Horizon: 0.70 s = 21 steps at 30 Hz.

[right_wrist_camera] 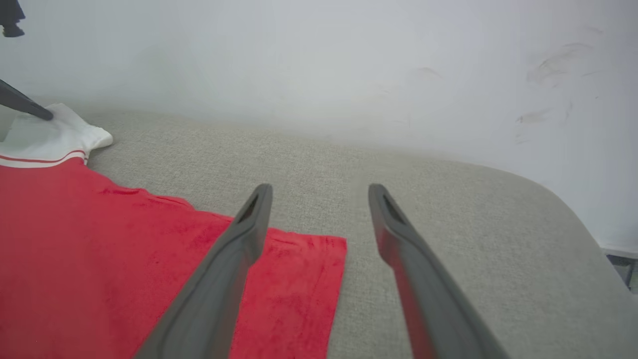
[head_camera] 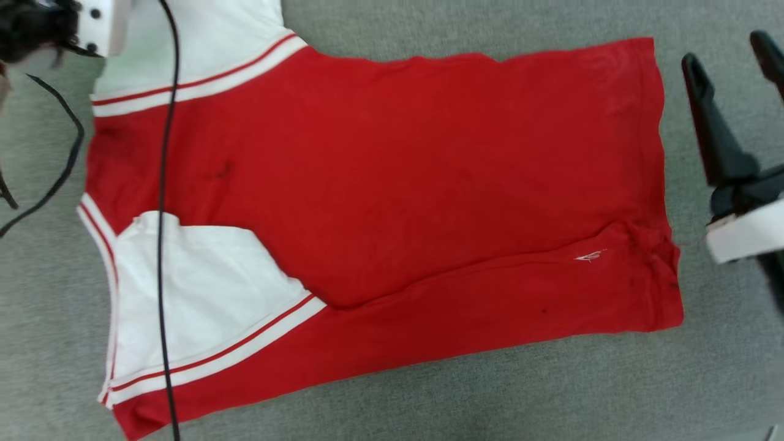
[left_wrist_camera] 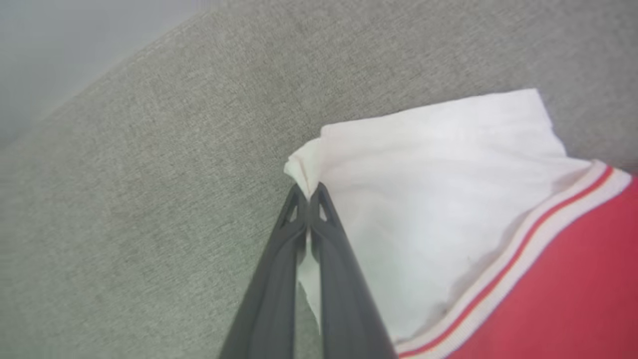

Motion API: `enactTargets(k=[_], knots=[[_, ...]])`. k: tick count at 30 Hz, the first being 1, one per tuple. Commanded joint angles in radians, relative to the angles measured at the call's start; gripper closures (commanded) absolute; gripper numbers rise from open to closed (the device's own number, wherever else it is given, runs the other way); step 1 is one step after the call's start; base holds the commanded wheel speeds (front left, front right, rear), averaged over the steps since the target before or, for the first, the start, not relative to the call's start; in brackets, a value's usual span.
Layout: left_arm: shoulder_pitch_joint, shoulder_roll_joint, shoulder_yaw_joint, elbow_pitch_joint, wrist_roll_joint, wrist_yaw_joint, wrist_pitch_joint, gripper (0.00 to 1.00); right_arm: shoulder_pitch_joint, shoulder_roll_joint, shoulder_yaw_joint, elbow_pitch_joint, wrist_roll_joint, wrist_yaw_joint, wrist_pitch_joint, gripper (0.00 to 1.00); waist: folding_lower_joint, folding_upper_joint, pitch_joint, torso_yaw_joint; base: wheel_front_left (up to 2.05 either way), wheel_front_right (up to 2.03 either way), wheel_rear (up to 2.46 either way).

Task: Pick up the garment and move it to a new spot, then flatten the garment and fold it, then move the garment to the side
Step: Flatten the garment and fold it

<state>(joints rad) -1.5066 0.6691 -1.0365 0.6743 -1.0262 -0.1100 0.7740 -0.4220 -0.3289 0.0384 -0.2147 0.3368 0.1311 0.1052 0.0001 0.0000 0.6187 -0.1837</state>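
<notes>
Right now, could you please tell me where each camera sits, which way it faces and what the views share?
Head: facing down on the T-shirt; open right gripper at right.
Left wrist: along the left gripper, shut on the white sleeve.
Right wrist: along the open right gripper, over the hem toward a wall.
Shared: all show the T-shirt.

The garment (head_camera: 398, 184) covers the middle of the grey surface (head_camera: 551, 392); bare strips run along its near, far and right edges. A black cable (head_camera: 162, 245) hangs across its left part. The right gripper (head_camera: 724, 48), jaws apart, occupies the right strip; a pale wall (right_wrist_camera: 349, 60) bounds the far side.
</notes>
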Motion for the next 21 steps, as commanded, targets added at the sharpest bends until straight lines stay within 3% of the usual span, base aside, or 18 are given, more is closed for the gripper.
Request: enactTargets(k=[1, 4, 10, 14, 21], knots=[[0.028, -0.008, -0.008, -0.019, -0.003, -0.009, -0.026, 1.00, -0.052, -0.047, -0.003, 0.026, 0.051, -0.001, 0.081, 0.00, -0.0001, 0.0000, -0.048, 0.025, 0.00, 0.00, 0.00], [0.043, -0.011, -0.017, -0.038, -0.003, -0.012, -0.046, 1.00, -0.095, -0.100, 0.004, 0.048, 0.090, -0.001, 0.162, 0.00, -0.0001, 0.0000, -0.069, 0.040, 0.00, 0.00, 0.00], [0.085, -0.015, -0.039, -0.110, -0.010, -0.019, -0.115, 1.00, -0.210, -0.234, 0.063, 0.138, 0.201, -0.001, 0.455, 0.00, -0.0001, 0.0000, -0.118, 0.088, 0.00, 0.00, 0.00], [0.104, -0.021, -0.045, -0.154, -0.022, -0.019, -0.155, 1.00, -0.277, -0.289, 0.117, 0.211, 0.267, -0.001, 0.645, 0.00, -0.0001, 0.0000, -0.130, 0.117, 0.00, 0.00, 0.00], [0.100, -0.029, -0.067, -0.215, -0.029, -0.019, -0.198, 1.00, -0.375, -0.289, 0.124, 0.368, 0.337, -0.001, 0.902, 0.00, -0.0001, 0.0000, -0.109, 0.165, 0.00, 0.00, 0.00]])
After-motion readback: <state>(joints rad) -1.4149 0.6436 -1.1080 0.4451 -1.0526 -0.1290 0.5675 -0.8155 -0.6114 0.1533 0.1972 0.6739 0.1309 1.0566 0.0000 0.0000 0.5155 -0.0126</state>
